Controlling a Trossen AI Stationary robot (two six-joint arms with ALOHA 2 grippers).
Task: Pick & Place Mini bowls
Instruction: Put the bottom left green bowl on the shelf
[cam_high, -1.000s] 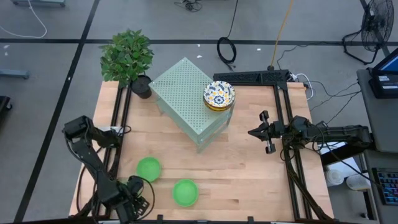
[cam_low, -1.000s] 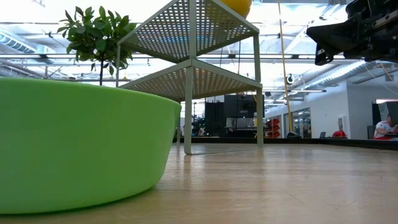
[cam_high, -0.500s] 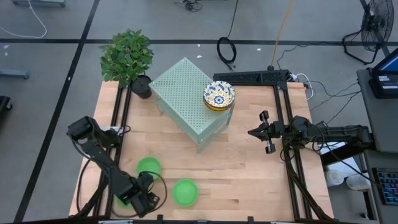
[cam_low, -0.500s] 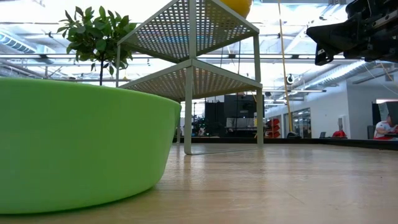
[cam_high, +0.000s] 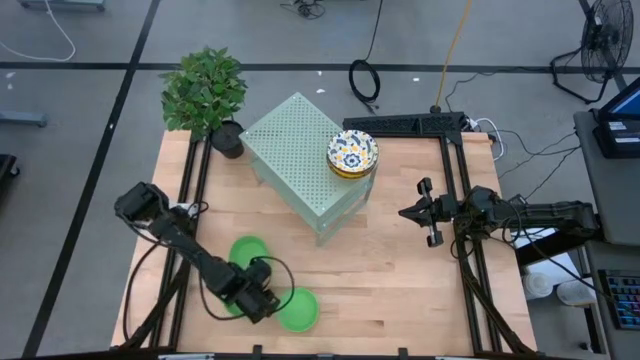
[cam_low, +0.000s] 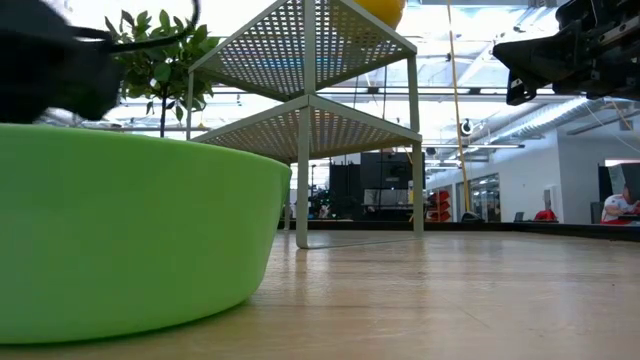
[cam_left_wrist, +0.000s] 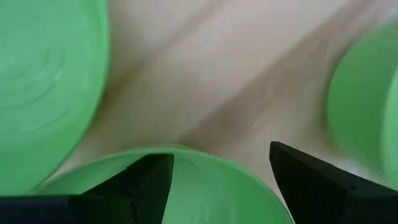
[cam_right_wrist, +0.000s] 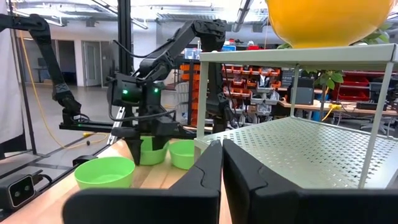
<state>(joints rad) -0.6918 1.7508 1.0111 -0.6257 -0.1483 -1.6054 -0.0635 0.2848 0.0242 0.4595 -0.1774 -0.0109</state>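
- At the left side of the wooden table (cam_high: 400, 290), seen from above, the left arm reaches in from the table's left edge toward the near front area, where the plain green mini bowls sit.
- The left gripper (cam_high: 262, 298) hangs low between the green bowls, its two dark fingers (cam_left_wrist: 146, 183) spread wide with nothing between them.
- One green bowl (cam_high: 245, 250) lies just behind the gripper; another green bowl (cam_high: 298, 312) lies just to its right, partly covered by the gripper. The right wrist view shows a third green bowl (cam_right_wrist: 104, 172) nearer that camera, well apart from the other two.
- In the left wrist view, the rim of a green bowl (cam_left_wrist: 186, 186) sits directly below the spread fingers, with bare wood beyond it.
- Judged step: the approach for picking up a green bowl; no grip is made yet. The next move likely calls for lowering so one finger goes inside the rim and one outside, then closing on the wall.
- In the middle, at the back of the table, stands a pale green perforated two-level shelf. A stack of floral mini bowls (cam_high: 352, 153) rests on its top right corner.
- Behind the table's left corner is a potted plant (cam_high: 205, 90).
- At the right, the right gripper (cam_high: 428, 212) waits above the table's right edge, its fingers (cam_right_wrist: 211, 168) pressed together and empty.
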